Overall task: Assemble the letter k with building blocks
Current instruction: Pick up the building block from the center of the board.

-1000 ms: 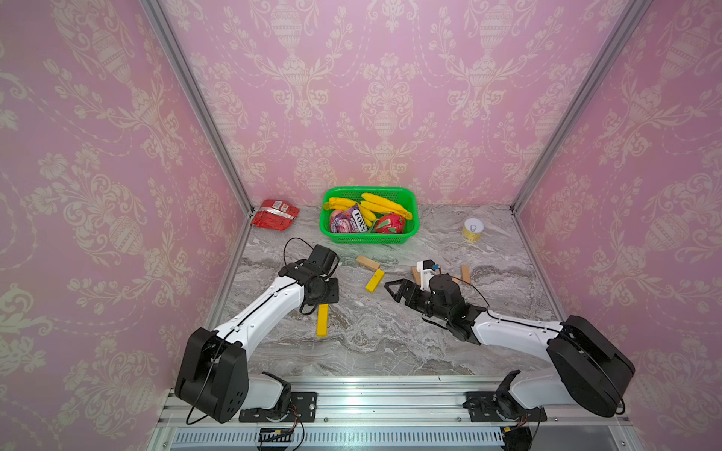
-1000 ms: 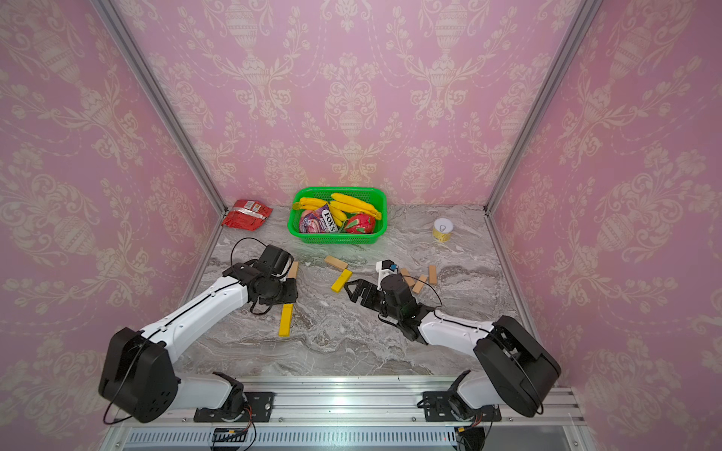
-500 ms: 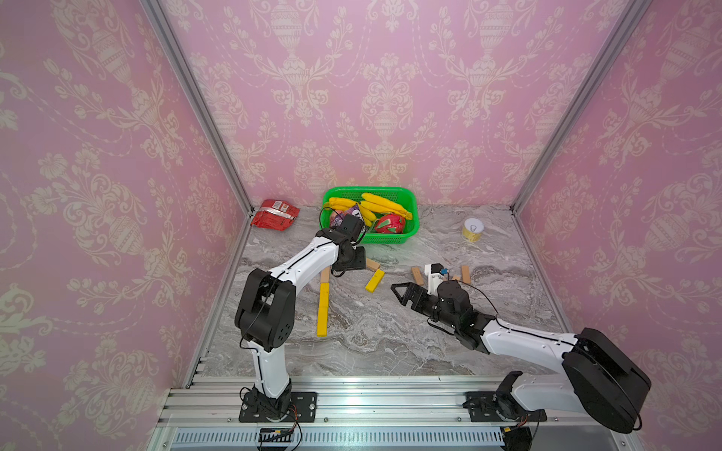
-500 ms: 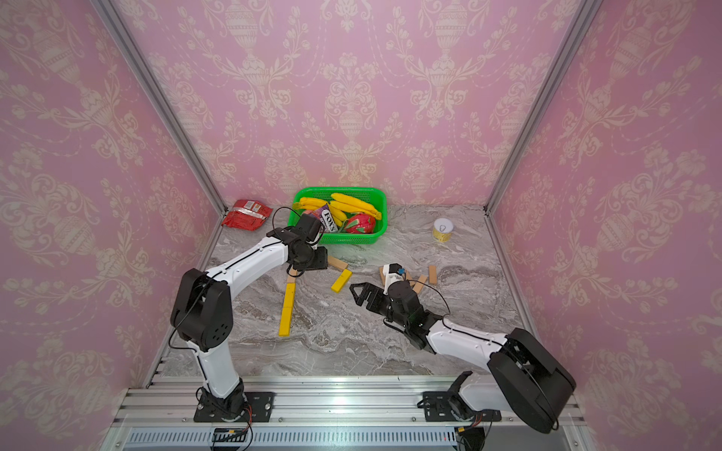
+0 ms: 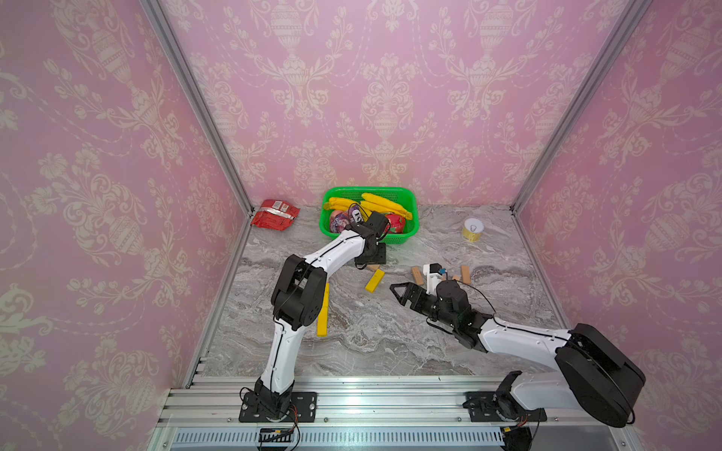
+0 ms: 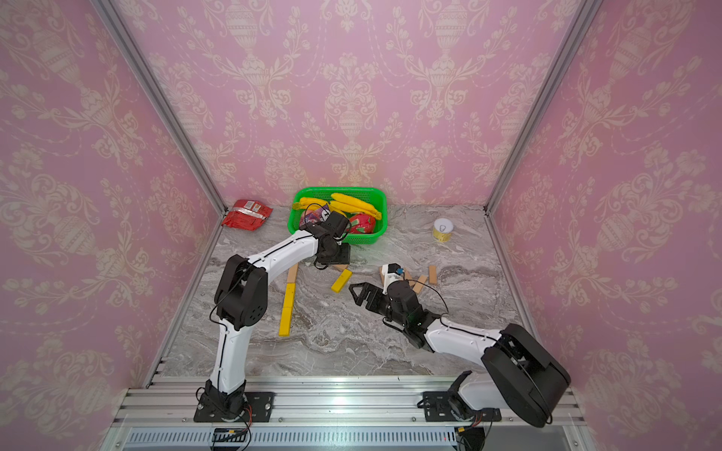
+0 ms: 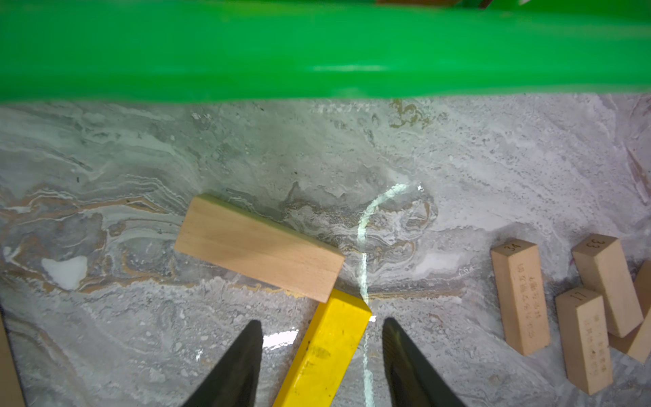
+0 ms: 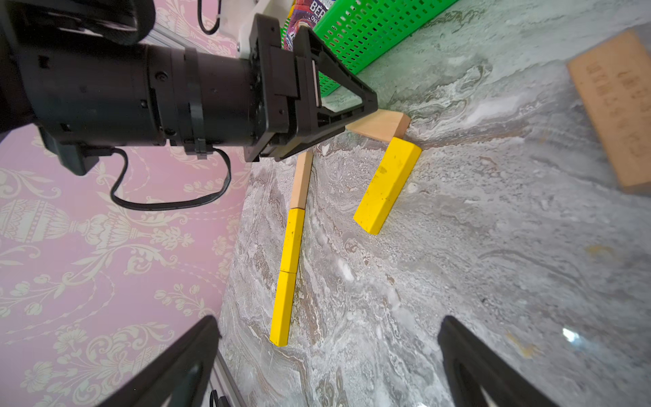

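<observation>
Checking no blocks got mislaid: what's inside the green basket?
Yellow bananas, a red item and a purple packet show. The left arm covers the middle, so what lies there is hidden.

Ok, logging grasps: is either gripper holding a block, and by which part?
Nothing held. Left gripper open over the yellow block, gaps either side; right gripper open, empty.

three yellow blocks (image 6: 288, 308), six wood blocks (image 7: 259, 252) that i can see, one green basket (image 6: 365, 237), one red bag (image 6: 247, 213), one little can (image 6: 442, 229), two robot arms (image 6: 273, 254).
</observation>
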You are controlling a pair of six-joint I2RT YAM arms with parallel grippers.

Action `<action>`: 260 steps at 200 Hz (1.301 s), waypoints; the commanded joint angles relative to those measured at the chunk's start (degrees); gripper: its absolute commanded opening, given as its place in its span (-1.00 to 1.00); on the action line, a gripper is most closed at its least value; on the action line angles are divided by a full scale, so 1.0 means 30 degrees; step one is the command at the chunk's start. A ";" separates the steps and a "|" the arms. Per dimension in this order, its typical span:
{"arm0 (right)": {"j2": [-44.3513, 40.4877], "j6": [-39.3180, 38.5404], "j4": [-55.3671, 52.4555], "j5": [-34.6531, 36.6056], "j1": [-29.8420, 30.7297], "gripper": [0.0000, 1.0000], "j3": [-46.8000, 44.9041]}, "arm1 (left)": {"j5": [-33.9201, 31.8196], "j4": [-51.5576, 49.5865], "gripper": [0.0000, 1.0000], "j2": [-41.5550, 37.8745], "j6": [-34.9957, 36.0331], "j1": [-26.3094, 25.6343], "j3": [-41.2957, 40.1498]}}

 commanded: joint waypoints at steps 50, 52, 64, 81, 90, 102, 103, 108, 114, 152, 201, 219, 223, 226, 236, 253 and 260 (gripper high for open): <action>0.0066 -0.0152 0.1358 -0.0675 -0.0388 1.00 -0.0156 | -0.1070 -0.0481 0.19 -0.1328 0.4296 -0.0710 -0.3290; 0.0059 -0.0148 0.1364 -0.0690 -0.0368 1.00 -0.0156 | -0.1087 -0.0454 0.19 -0.1393 0.4345 -0.0710 -0.3369; 0.0058 -0.0099 0.1393 -0.0708 -0.0365 1.00 -0.0200 | -0.1217 -0.0348 0.19 -0.1658 0.4571 -0.0710 -0.3808; -0.0020 -0.0045 0.1617 -0.0647 -0.0364 1.00 -0.0359 | -0.0878 -0.0098 0.18 -0.1944 0.4863 -0.0710 -0.4185; -0.0049 -0.0029 0.1704 -0.0617 -0.0362 1.00 -0.0406 | -0.0681 -0.0134 0.17 -0.2005 0.5009 -0.0710 -0.4201; -0.0050 -0.0030 0.1691 -0.0638 -0.0349 1.00 -0.0384 | -0.0570 -0.0145 0.17 -0.2013 0.5112 -0.0710 -0.4175; -0.0051 -0.0030 0.1675 -0.0627 -0.0355 1.00 -0.0382 | -0.0568 -0.0163 0.18 -0.2012 0.5103 -0.0710 -0.4181; -0.0024 -0.0022 0.1656 -0.0617 -0.0373 1.00 -0.0375 | -0.0491 -0.0208 0.18 -0.1996 0.5161 -0.0710 -0.4129; -0.0021 -0.0059 0.1631 -0.0616 -0.0369 1.00 -0.0358 | -0.0435 -0.0268 0.17 -0.1980 0.5167 -0.0710 -0.4106; -0.0110 -0.0089 0.1658 -0.0594 -0.0364 1.00 -0.0433 | 0.0478 0.0068 0.17 -0.2079 0.5218 -0.0822 -0.4247; -0.0106 -0.0143 0.1764 -0.0646 -0.0367 0.99 -0.0440 | 0.0146 -0.0528 0.17 -0.1981 0.5051 -0.1237 -0.3901; -0.0161 -0.0117 0.1795 -0.0646 -0.0364 0.99 -0.0499 | -0.0013 -0.0949 0.17 -0.1463 0.5097 -0.1266 -0.3427; -0.0194 -0.0099 0.1766 -0.0620 -0.0366 1.00 -0.0505 | -0.0013 -0.0894 0.16 -0.1429 0.5105 -0.1283 -0.3439; -0.0197 -0.0115 0.1760 -0.0595 -0.0384 1.00 -0.0528 | -0.0024 -0.0845 0.16 -0.1403 0.5085 -0.1294 -0.3452; -0.0255 -0.0116 0.1776 -0.0564 -0.0362 0.99 -0.0572 | -0.0132 -0.0797 0.15 -0.1341 0.4983 -0.1301 -0.3472; -0.0314 -0.0122 0.1725 -0.0500 -0.0413 1.00 -0.0618 | -0.0295 -0.0825 0.11 -0.1192 0.4946 -0.1323 -0.3353; -0.0296 -0.0103 0.1768 -0.0528 -0.0404 0.99 -0.0616 | -0.0371 -0.0904 0.10 -0.1093 0.4922 -0.1325 -0.3286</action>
